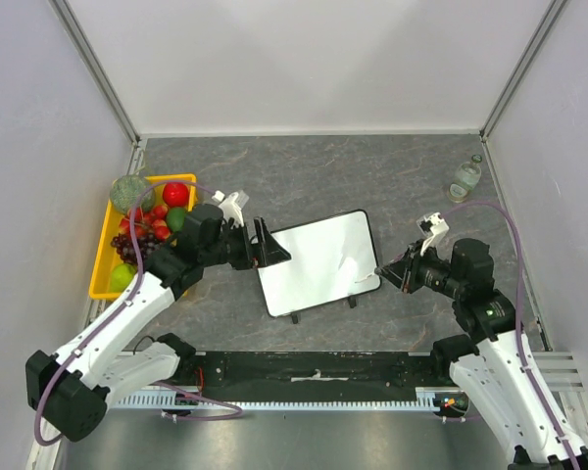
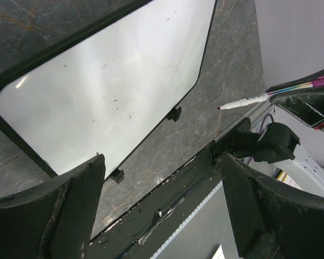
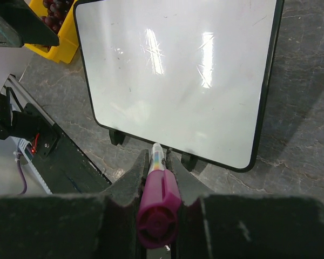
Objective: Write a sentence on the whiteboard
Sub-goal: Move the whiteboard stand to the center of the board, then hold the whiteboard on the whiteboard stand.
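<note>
The right gripper pinches the marker along its barrel. The marker is slim and smooth and may slip under tip pressure. The left gripper stands spread beside the whiteboard, which lies blank on the table. The whiteboard is light and stiff and likely to slide, so brace its frame.

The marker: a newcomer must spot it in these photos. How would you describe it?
On the grey table lies a whiteboard; by its right edge in the top view, the right gripper has its jaws shut on the marker. It is a slim white pen with a rainbow band and magenta end cap, tip toward the board, the only pen among yellow fruit tray and bottle.
</note>
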